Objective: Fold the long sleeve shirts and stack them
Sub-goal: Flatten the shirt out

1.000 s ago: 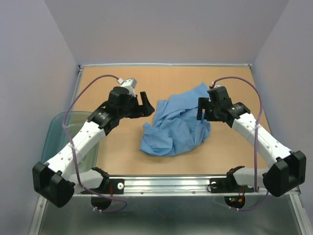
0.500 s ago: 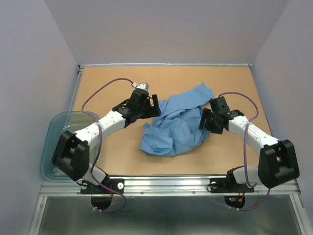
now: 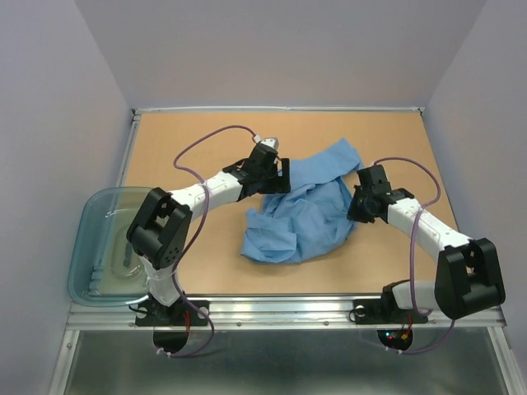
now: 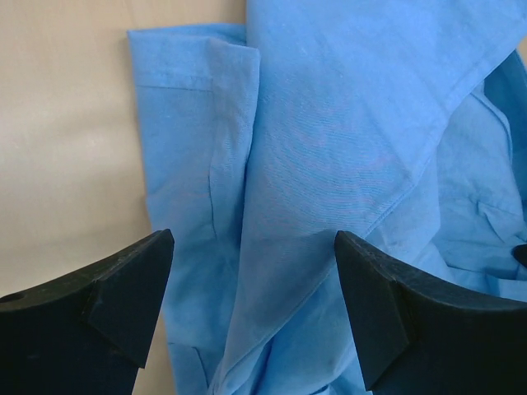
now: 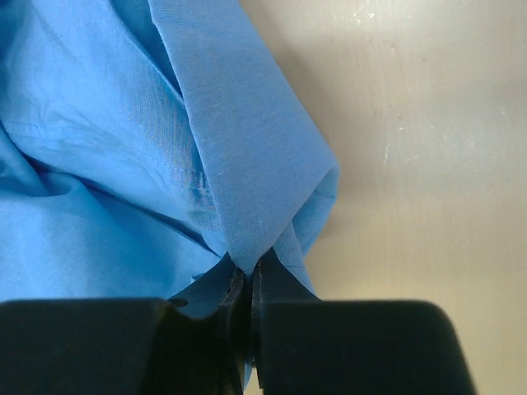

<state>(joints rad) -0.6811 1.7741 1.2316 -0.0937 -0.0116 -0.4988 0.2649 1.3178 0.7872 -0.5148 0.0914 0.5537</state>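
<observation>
Near edge: the metal rail (image 3: 280, 306) carries both arm bases. Left of the light blue shirt (image 3: 305, 218), and nearer to us than it, the clear bluish plastic tub (image 3: 78, 263) overhangs the left side of the counter (image 3: 189, 144), well apart from the shirt.

Shirt: we see only one, unfolded, lying crumpled in a loose heap on the counter, about midway between its sides. Its near-left end is bunched into thick folds. A flatter lobe runs off toward the far right.

The right arm (image 3: 424, 230) reaches in from the shirt's right. The right jaws sit at the shirt's right edge, fully closed and pinching a narrow fold of the cloth. In the right wrist view the shirt (image 5: 123, 132) is drawn into a peak that runs down into the closed jaws, with bare counter (image 5: 412, 123) to the right of it. We cannot tell whether the pinched fold has left the surface.

The left arm (image 3: 206, 191) comes in from the shirt's left and ends over its far-left edge. The left jaws stand wide apart and hold nothing. In the left wrist view the shirt (image 4: 329, 148) lies beneath and between the two tips. It shows a stitched hem at its left border, beside bare counter (image 4: 66, 123). We cannot tell whether the tips touch the cloth.

Beyond the shirt, tan counter runs to its far edge and the pale walls (image 3: 280, 49).
</observation>
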